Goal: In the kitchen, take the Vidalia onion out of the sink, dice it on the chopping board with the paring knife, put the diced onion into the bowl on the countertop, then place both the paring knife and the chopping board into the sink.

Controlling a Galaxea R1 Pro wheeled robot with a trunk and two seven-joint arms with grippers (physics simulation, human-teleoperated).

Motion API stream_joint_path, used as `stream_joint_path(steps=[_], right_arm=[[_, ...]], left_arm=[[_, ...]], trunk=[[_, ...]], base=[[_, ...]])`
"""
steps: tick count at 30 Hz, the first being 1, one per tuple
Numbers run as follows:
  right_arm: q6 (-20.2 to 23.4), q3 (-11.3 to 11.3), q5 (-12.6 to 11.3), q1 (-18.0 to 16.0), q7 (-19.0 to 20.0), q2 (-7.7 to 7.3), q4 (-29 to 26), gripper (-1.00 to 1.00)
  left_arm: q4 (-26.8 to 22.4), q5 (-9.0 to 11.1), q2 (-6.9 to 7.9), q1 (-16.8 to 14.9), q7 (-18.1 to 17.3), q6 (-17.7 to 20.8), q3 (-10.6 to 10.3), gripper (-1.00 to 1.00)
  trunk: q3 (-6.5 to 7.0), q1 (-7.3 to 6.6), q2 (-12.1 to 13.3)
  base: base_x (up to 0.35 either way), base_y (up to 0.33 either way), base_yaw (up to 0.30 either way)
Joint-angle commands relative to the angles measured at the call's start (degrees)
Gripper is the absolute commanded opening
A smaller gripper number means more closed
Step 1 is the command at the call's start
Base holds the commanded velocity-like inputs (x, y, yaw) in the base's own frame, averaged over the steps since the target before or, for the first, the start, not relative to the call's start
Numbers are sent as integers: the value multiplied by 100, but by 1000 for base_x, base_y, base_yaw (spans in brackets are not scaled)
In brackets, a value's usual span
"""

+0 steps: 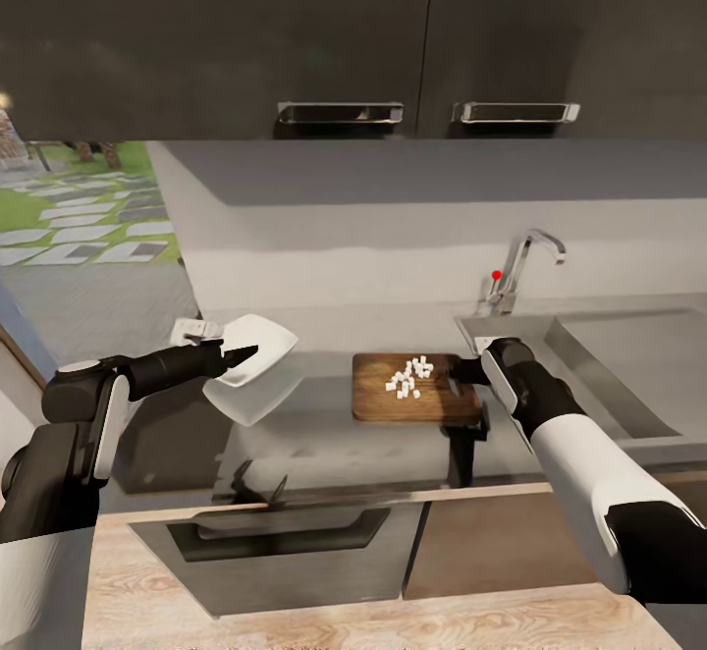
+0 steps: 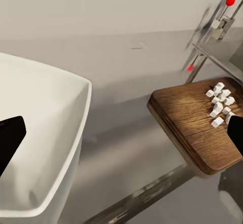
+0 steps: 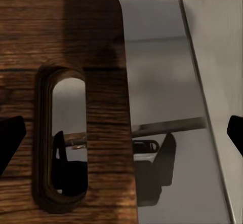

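The white bowl (image 1: 263, 344) (image 2: 45, 127) stands on the grey countertop (image 1: 319, 414), left of the chopping board (image 1: 388, 400) (image 2: 190, 117). My left gripper (image 1: 241, 353) (image 2: 121, 133) is open at the bowl's rim, with one finger over its inside. Several white pieces of diced onion (image 1: 409, 377) (image 2: 220, 102) lie on the board. My right gripper (image 1: 469, 373) (image 3: 121, 133) is open over the board's (image 3: 61, 41) handle-hole end, beside the sink (image 1: 609, 375). The paring knife is out of view.
A chrome tap (image 1: 528, 262) with a red knob (image 2: 230, 1) stands behind the sink. Dark wall cabinets (image 1: 344, 31) hang above. Below the counter's front edge a grey front with a handle is shut. At the left, the counter ends by a window.
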Motion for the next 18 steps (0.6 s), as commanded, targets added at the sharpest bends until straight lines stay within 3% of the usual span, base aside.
stream_joint_path(steps=[1, 18], right_arm=[[20, 39, -61, -5, -52, -8, -6, 100], [20, 48, -61, -5, -51, -8, -7, 100]], left_arm=[[-3, 2, -1, -6, -23, 42, 6, 100], [-3, 2, -1, -6, -16, 42, 13, 100]], trunk=[[-17, 1, -6], [-170, 1, -6]], base=[[0, 0, 0], [0, 0, 0]])
